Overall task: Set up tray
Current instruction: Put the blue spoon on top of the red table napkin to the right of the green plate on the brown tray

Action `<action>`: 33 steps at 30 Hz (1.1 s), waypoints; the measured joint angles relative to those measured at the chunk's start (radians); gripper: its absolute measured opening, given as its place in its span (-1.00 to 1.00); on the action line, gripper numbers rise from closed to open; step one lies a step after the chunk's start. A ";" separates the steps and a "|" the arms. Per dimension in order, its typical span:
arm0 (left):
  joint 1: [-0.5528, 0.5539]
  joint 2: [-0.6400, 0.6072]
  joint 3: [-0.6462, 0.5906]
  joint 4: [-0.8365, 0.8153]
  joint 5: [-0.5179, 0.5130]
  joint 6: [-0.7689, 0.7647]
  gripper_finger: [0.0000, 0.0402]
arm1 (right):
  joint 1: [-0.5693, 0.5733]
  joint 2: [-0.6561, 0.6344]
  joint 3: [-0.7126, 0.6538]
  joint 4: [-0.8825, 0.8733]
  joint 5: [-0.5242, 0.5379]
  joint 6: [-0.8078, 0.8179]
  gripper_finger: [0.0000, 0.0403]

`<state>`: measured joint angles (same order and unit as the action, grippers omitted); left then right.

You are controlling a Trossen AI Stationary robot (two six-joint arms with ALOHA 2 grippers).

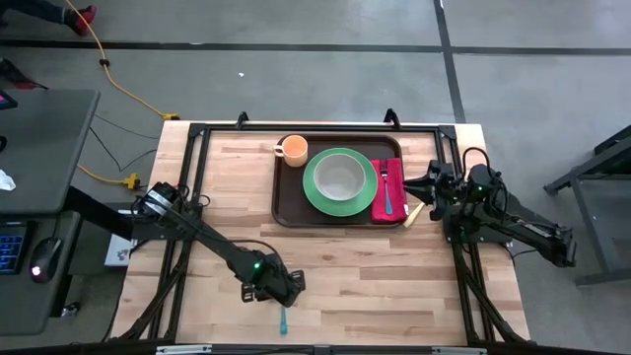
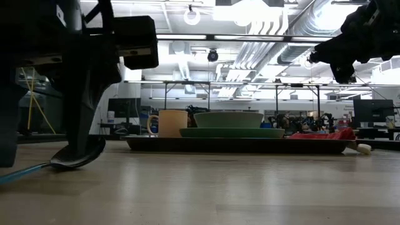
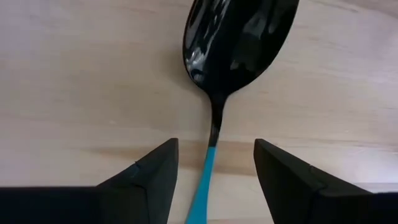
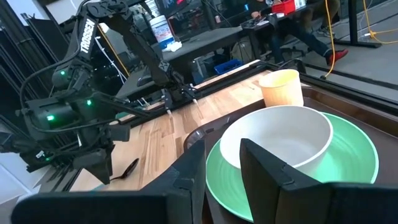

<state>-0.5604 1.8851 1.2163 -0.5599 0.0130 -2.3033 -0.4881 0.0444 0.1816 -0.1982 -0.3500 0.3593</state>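
The left hand (image 1: pixel 285 293) hung low over the near part of the counter (image 1: pixel 345 266), its fingers (image 3: pixel 149 180) spread wide on either side of the blue handle of a dark spoon (image 3: pixel 230 56) lying flat on the wood, gripping nothing. Well away, toward the far side, lay the tray (image 1: pixel 288 202), carrying an orange cup (image 1: pixel 293 149), a green plate (image 1: pixel 315 189) with a pale bowl (image 1: pixel 340 175) in it, and a red napkin (image 1: pixel 395 177) with a fork on top. The right hand (image 1: pixel 414 184) hovered high above the tray's right end; its fingers (image 4: pixel 273 171) stood somewhat apart and held nothing.
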 joint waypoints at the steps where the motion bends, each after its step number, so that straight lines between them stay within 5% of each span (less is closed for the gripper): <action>1: 0.005 0.001 0.000 0.001 0.011 0.002 0.17 | 0.000 0.000 0.000 -0.001 0.000 -0.001 -0.61; 13: 0.039 0.084 0.002 0.081 0.182 0.021 -0.07 | 0.000 0.000 0.000 -0.007 0.000 -0.001 -0.61; 26: 0.035 0.089 0.003 0.099 0.146 0.013 -0.75 | 0.000 0.001 0.000 -0.014 0.000 0.002 -0.61; 33: 0.036 0.088 0.003 0.094 0.129 0.012 -0.85 | 0.000 0.001 0.000 -0.024 0.000 0.002 -0.61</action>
<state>-0.5247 1.9735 1.2190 -0.4656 0.1418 -2.2916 -0.4881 0.0456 0.1814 -0.2226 -0.3501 0.3614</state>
